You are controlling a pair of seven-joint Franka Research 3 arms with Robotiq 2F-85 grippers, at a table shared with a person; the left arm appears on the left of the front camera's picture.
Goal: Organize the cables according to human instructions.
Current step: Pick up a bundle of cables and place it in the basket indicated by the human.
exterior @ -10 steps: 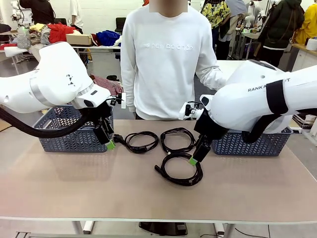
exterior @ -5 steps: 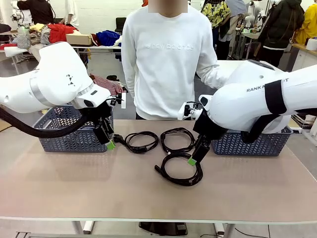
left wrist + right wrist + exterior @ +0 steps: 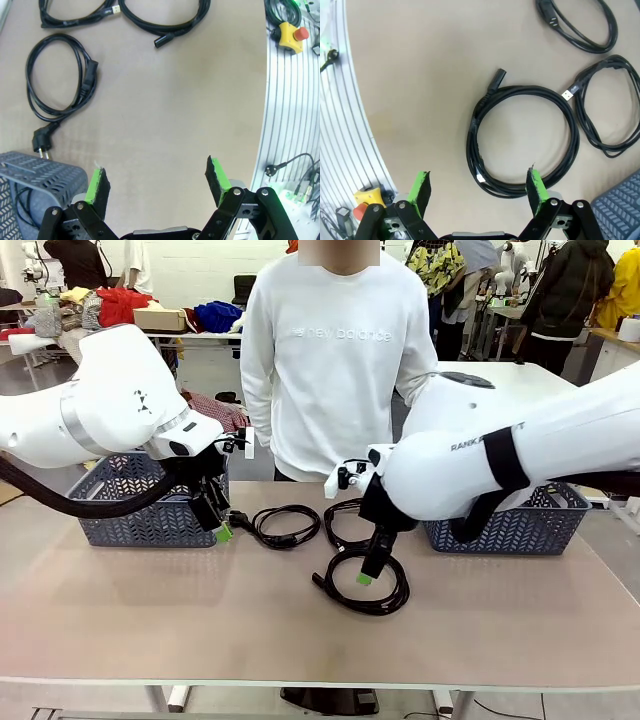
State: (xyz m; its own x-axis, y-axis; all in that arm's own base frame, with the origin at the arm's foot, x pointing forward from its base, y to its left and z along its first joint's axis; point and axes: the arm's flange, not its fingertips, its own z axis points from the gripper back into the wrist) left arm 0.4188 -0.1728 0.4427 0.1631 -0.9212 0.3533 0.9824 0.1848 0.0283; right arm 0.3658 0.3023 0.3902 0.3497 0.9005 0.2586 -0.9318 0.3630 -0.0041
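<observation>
Cable coil under right gripper | jaws apart | left gripper likewise

You have three black cables coiled flat on the surface, mid-table, two of them touching. A fourth cable lies in the basket.

Grey lattice baskets: 2; black coiled cables on table: 3; black cord inside a basket: 1; robot arms: 2; person: 1
</observation>
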